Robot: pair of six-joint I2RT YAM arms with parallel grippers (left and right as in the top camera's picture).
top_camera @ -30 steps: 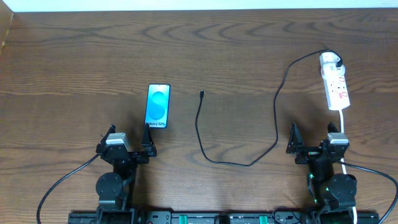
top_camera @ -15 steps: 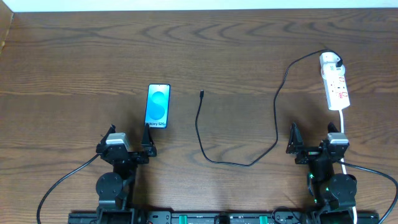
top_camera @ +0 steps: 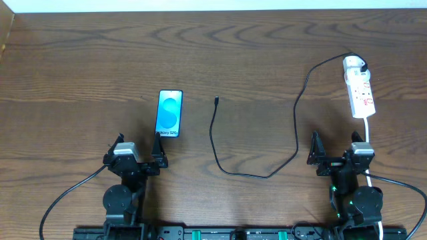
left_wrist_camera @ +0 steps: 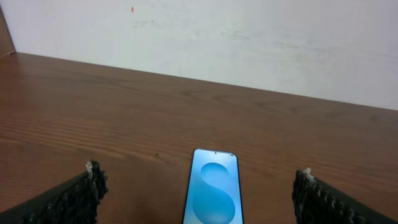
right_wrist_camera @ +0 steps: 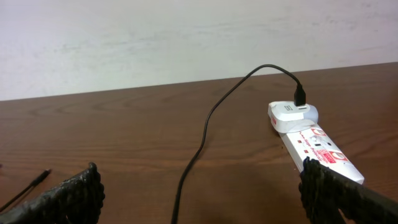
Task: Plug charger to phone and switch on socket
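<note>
Two grippers, both spread wide and holding nothing: left gripper (top_camera: 139, 149) and right gripper (top_camera: 336, 151), each with two black fingers (left_wrist_camera: 84, 194) with knobbly, ridged pads. That makes four fingers.

We count one phone (top_camera: 169, 114). It is a slim, flat rectangle with a glossy cyan screen and dark edges, lying on the table (top_camera: 80, 67) just ahead of the left gripper. The table is dark brown wood with wavy grain.

There is one charger (top_camera: 267, 176), a thin black cable curling loosely across the middle of the table. Its small tip (top_camera: 217, 101) lies bare to the right of the phone, apart from it.

There is one plug head (right_wrist_camera: 292, 115), white, blocky and rounded, seated at the far end of the socket (top_camera: 360, 93).

We count one socket, a long narrow strip of white plastic with red marks. It lies far right, ahead of the right gripper. One white cord (top_camera: 367, 130) runs from its near end.
</note>
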